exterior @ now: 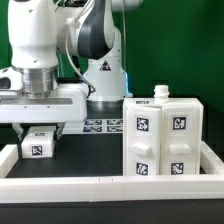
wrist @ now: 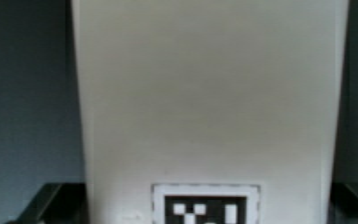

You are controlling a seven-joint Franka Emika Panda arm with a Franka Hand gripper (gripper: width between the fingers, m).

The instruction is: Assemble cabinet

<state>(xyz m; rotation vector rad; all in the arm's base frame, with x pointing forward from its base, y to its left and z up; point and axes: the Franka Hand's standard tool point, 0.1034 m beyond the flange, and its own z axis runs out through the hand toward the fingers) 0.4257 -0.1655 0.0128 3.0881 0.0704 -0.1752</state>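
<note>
The cabinet body, a tall white box with several black-and-white tags on its front, stands upright at the exterior view's right, with a small knob on top. My gripper is at the exterior view's left, low over the black table. It is shut on a small white panel piece with a tag facing the camera. In the wrist view the panel fills the middle, with its tag near my gripper. Dark fingers sit against both its sides.
A long low white border rail runs along the front and up both sides of the table. The marker board lies flat behind, at the foot of the arm's white base. A green wall stands behind.
</note>
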